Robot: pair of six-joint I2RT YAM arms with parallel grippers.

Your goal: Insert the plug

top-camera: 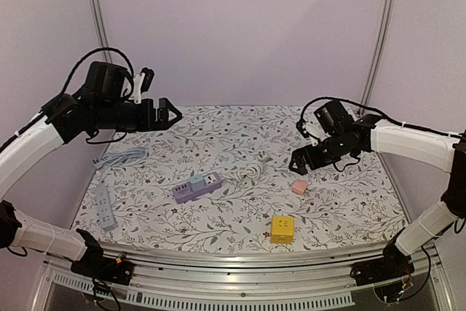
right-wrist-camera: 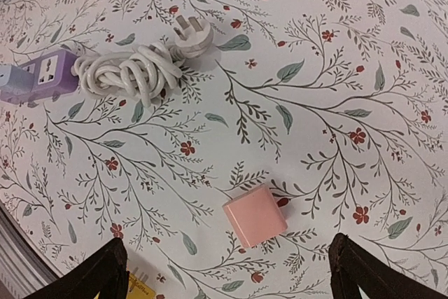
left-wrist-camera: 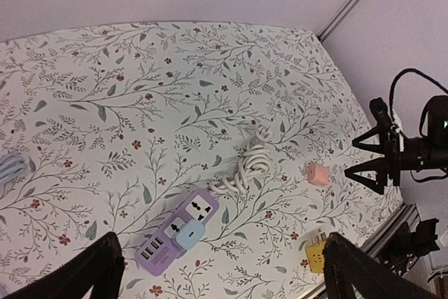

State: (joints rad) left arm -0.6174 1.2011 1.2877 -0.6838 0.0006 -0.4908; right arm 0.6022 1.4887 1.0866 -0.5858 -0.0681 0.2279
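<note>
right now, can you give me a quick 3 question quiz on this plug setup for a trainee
1. True or false: the pink cube lies loose, apart from the purple power strip.
2. Which sits closest to the robot's side? A yellow cube; B white coiled cord; C pink cube.
3. What are the two arms' jaws holding?

Key: 1 true. 2 A. 3 nothing, both sets of jaws are open and raised above the table.

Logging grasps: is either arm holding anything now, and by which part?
Nothing is held; left gripper and right gripper both hover with jaws open and empty.
</note>
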